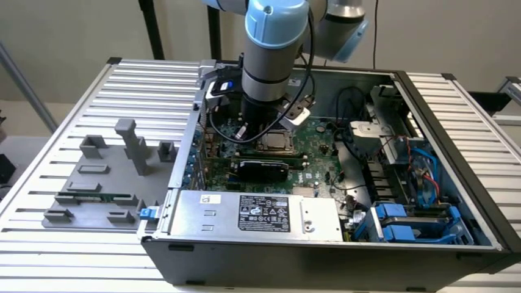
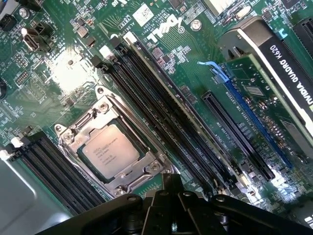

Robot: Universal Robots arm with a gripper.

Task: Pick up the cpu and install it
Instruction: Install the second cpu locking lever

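While the arm hangs over the open case:
cpu (image 2: 110,151): seated in its socket on the motherboard (image 2: 195,73), between memory slots
hand (image 2: 172,196): clenched, empty, just above the cpu, apart from it

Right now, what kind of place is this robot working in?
Likely a lab or test bench for robotic PC assembly. An open computer case lies on a slatted metal table, the arm reaches over its motherboard, and a grey parts fixture sits beside it.
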